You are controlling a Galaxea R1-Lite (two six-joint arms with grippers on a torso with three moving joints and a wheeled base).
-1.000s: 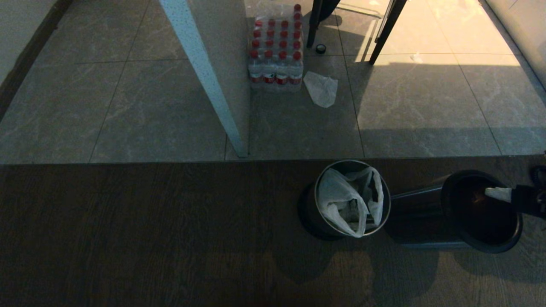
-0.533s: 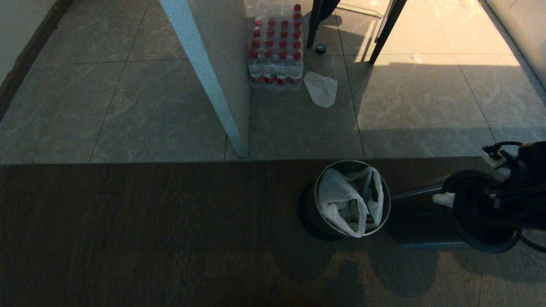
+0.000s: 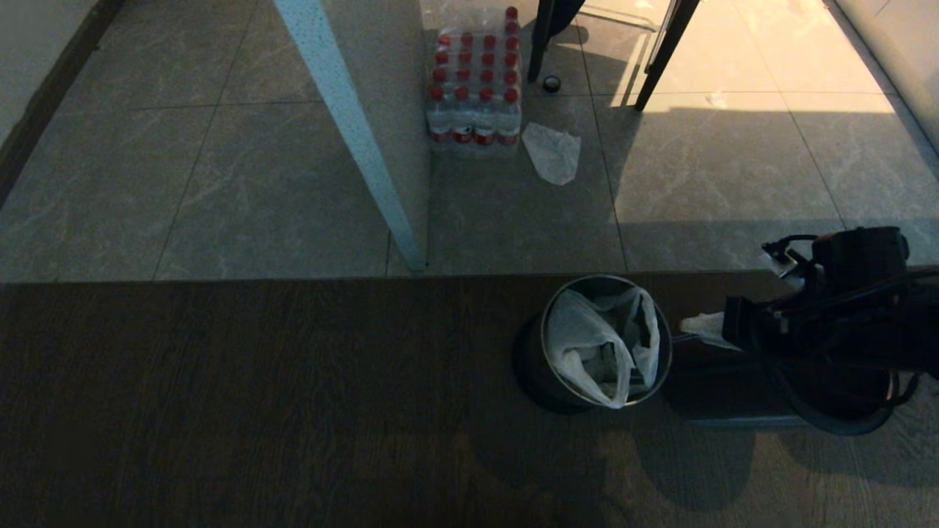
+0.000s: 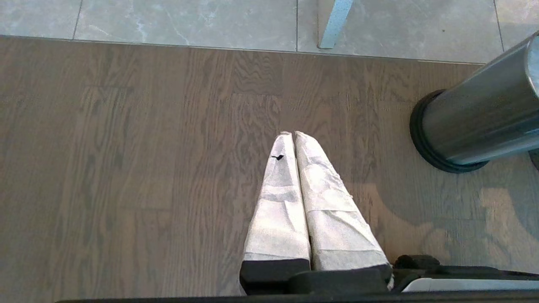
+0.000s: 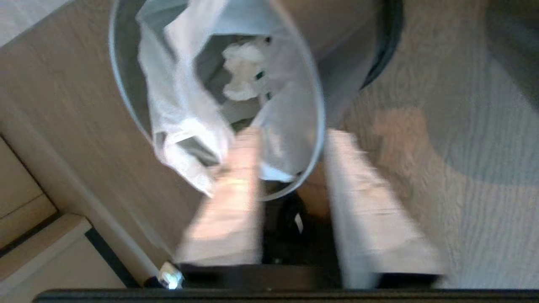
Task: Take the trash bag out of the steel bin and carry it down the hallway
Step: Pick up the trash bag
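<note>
The steel bin (image 3: 546, 367) stands upright on the dark wood floor (image 3: 257, 403), its long axis vertical and its round mouth facing up, just short of the seam with the grey tiles (image 3: 220, 183). The trash bag (image 3: 598, 345) sits inside it, white plastic slumped against the rim, loops drooping toward the near edge. The right gripper (image 5: 290, 155) hangs just beside the bin on its right, fingers parted with a clear gap and nothing between them; the left gripper (image 4: 294, 136) hangs over bare wood, fingers pressed together, empty.
</note>
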